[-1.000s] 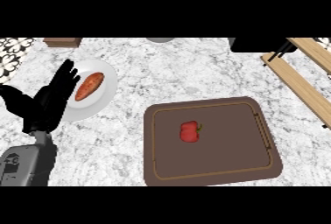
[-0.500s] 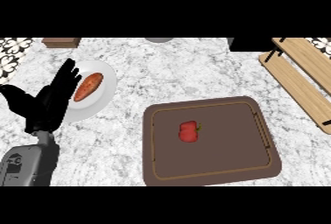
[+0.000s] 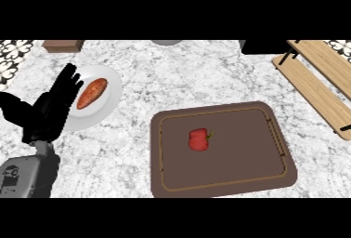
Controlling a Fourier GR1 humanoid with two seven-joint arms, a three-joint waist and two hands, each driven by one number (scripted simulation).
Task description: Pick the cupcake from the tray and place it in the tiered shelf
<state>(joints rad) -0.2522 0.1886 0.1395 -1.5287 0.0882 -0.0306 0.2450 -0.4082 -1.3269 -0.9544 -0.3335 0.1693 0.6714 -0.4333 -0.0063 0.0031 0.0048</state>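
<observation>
Cupcake [image 3: 198,139]: a small red item lying on the brown tray [image 3: 226,183], a little left of the tray's middle, touching nothing else.
Tray: flat on the marble counter [image 3: 171,79], in the lower middle of the head view.
Shelf [image 3: 319,86]: pale wooden boards at the upper right, up and right of the tray, apart from it.
Left hand [image 3: 48,111]: at the left edge, open with fingers straight and pointing up — at rest, overlapping the rim of a white plate [image 3: 106,100] that holds an orange-brown piece of food [image 3: 91,93].
Right hand: not in view, so its state cannot be told.
Direction: the cupcake lies right of the left hand and slightly lower, well apart, with the plate's edge and bare counter between.
Long axis: the cupcake looks slightly taller than wide in this view — too compact to say more.
Nearer hand: only the left shows; since the shelf is on the right, the right arm seems the likelier one for the reach.
</observation>
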